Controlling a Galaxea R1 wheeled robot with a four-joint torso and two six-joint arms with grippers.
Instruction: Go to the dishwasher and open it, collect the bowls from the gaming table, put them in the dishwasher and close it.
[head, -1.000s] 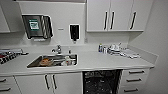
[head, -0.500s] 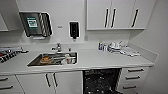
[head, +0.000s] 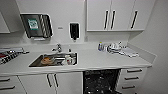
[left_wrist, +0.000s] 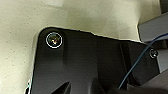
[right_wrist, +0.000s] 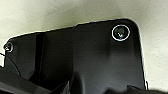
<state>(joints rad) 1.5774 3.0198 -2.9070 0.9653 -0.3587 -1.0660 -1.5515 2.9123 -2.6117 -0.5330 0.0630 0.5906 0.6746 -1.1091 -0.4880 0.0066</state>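
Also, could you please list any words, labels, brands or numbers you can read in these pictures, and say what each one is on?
No text can be read.
Green-and-white label on the wall-mounted dispenser: too blurred to read.
Small plate on the wall: too small to read.
Bottle on the counter: label unreadable.

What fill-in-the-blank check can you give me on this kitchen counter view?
1. Under the countertop, the dishwasher stands ____, its dark racks showing.
2. The sink lies to the ____ of the dishwasher in the head view.
3. The black dispenser hangs on the ____ above the counter.

Missing words: open; left; wall
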